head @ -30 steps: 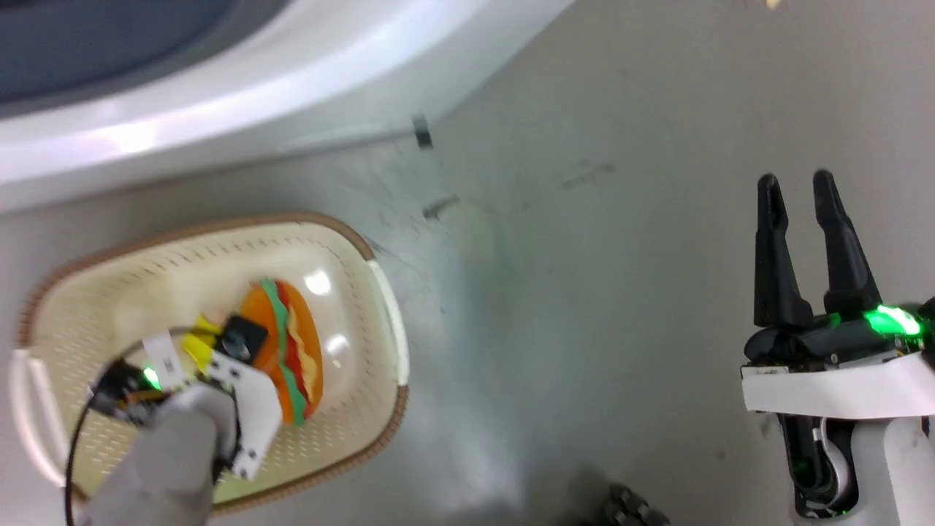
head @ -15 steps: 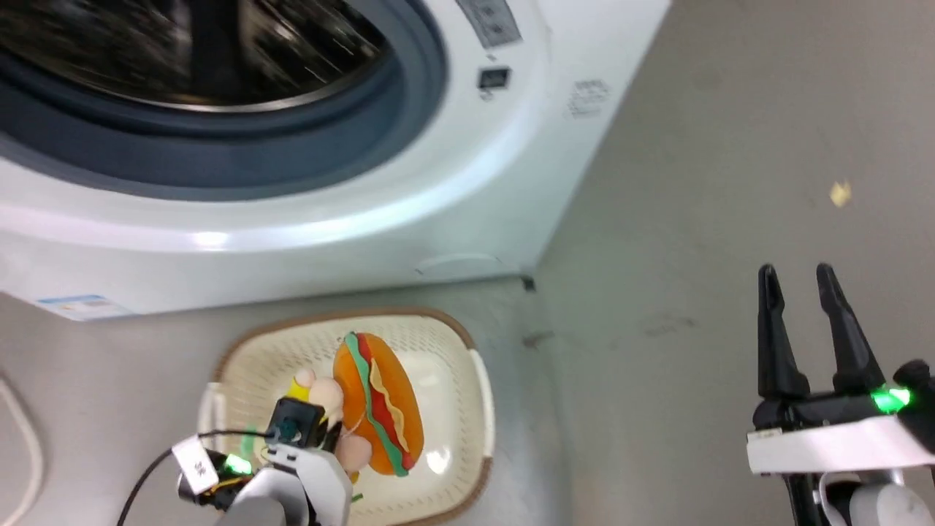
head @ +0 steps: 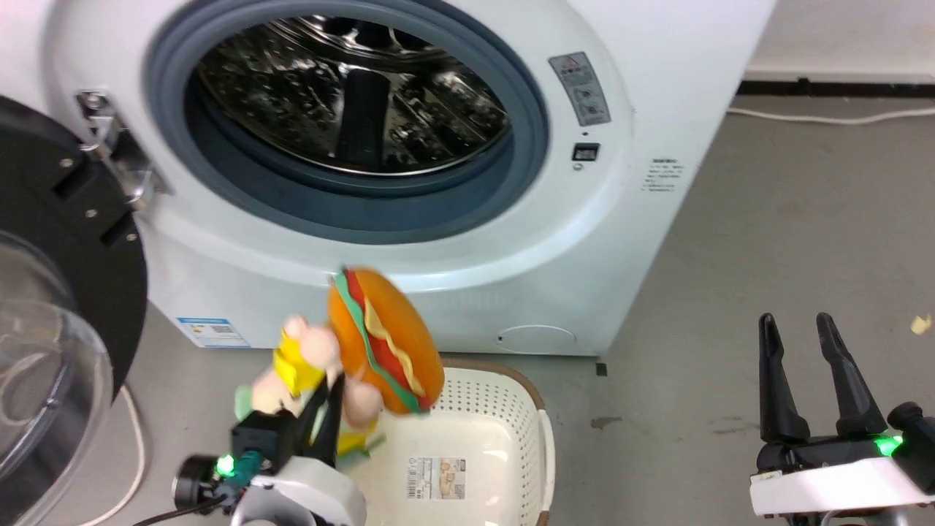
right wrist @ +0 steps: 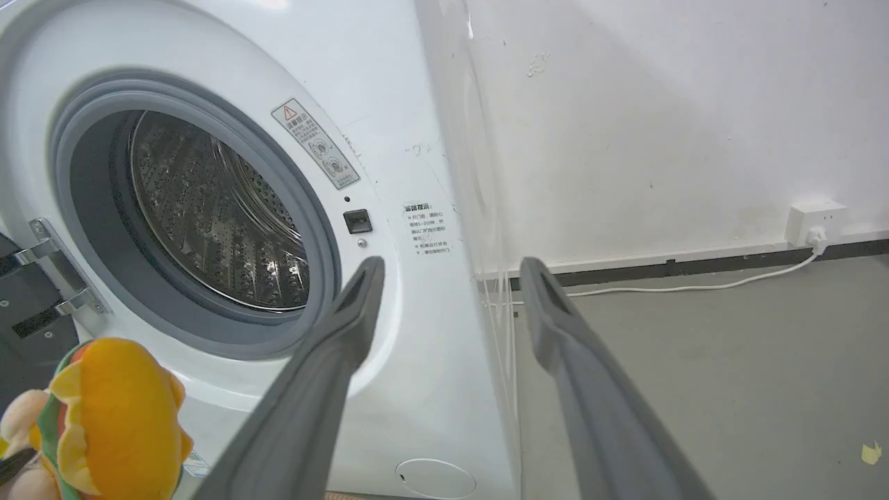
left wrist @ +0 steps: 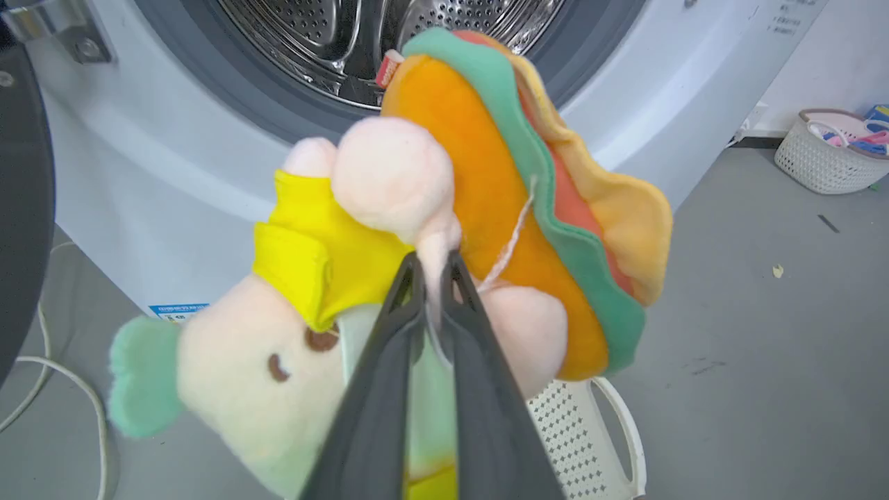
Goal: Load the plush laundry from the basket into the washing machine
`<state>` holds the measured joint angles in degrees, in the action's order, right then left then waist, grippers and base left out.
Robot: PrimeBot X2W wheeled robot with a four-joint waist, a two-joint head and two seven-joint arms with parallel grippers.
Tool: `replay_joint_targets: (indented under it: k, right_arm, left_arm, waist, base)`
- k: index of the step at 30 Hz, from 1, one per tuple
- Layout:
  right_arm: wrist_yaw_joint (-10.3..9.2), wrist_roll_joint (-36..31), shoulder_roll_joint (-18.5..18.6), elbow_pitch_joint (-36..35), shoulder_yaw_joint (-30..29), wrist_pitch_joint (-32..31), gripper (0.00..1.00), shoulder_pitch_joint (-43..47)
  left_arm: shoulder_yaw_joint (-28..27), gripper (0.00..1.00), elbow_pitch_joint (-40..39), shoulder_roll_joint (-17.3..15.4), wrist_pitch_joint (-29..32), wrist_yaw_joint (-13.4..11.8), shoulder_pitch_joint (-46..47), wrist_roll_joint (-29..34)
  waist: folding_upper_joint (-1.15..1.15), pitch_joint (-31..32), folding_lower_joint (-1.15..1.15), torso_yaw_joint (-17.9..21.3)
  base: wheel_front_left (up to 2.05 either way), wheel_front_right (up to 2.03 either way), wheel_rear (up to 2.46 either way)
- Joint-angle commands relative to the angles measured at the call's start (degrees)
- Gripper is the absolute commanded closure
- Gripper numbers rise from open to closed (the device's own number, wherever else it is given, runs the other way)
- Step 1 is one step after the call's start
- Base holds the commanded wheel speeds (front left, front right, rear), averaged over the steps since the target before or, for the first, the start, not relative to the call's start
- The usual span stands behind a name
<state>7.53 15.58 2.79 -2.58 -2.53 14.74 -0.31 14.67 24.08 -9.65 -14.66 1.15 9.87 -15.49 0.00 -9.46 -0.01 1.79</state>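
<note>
While above the basket (head: 488,400), plush laundry (head: 380,343) tight in left claw (left wrist: 434,262); right claw (head: 796,327) agape.

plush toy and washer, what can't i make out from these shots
The plush laundry: slightly blurred in the head view; in the left wrist view the left gripper covers its lower body.
The basket: head view, cut off by the bottom edge; plush and gripper hide its left side.
The warning sticker on the washing machine: head view, print too small to read.
The door: head view, cut off by the left edge.
</note>
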Motion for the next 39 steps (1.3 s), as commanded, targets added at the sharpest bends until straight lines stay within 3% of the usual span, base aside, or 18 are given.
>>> replay_joint_targets:
  k: [1, 10, 18, 27, 31, 32, 35, 39]
  right_arm:
    - [-0.04, -0.3, 0.1, -0.3, 0.0, 0.3, 0.0, 0.8]
    - [-0.04, -0.8, 0.1, -1.6, 1.2, 0.3, 0.0, -0.6]
    - [-0.04, -1.2, 0.1, -2.6, 2.0, 0.3, 0.0, -4.0]
    - [-0.04, 2.1, 0.1, -2.6, 3.0, 0.3, 0.0, -7.4]
    - [-0.04, 3.1, 0.1, -2.4, 4.1, 0.3, 0.0, -8.7]
    - [-0.04, 4.2, 0.1, -2.4, 4.5, 0.3, 0.0, -9.5]
    - [-0.04, 5.4, 0.1, -2.5, 5.0, 0.3, 0.0, -10.3]
    - [-0.04, 6.2, 0.1, -2.2, 5.8, 0.3, 0.0, -10.7]
  left_arm:
    - [-1.3, 1.0, -3.6, 0.6, -0.3, -0.2, -0.9, 0.8]
    - [-8.0, 1.0, -20.1, 3.2, -0.3, 2.3, 1.3, 4.5]
    - [-12.6, 1.0, -20.5, 2.5, -0.3, 4.9, 14.0, 5.4]
    - [-10.8, 1.0, -8.4, -7.1, 2.0, 6.0, 33.6, 7.2]
    - [-9.4, 1.0, -4.9, -10.8, 4.9, 6.2, 40.5, 7.8]
    - [-8.1, 1.0, -2.7, -13.4, 7.3, 6.3, 44.9, 8.1]
    - [-5.9, 1.0, 0.7, -16.8, 10.9, 6.3, 51.2, 8.0]
    - [-3.8, 1.0, 4.3, -19.8, 13.8, 6.3, 57.2, 7.4]
  waist:
    - [0.0, 0.4, 0.01, -0.7]
    - [0.0, -5.5, 0.01, -0.8]
    - [0.0, -15.5, 0.01, 2.5]
    - [0.0, -25.0, 0.01, 8.2]
    - [0.0, -27.3, 0.01, 10.1]
    - [0.0, -28.8, 0.01, 11.5]
    - [0.0, -30.7, 0.01, 12.9]
    - [0.0, -32.2, 0.01, 14.1]
  base:
    - [0.0, 0.0, 0.0]
    - [0.0, 0.0, 0.0]
    - [0.0, 0.0, 0.0]
    - [0.0, 0.0, 0.0]
    - [0.0, 0.0, 0.0]
    - [0.0, 0.0, 0.0]
    - [0.0, 0.0, 0.0]
    - [0.0, 0.0, 0.0]
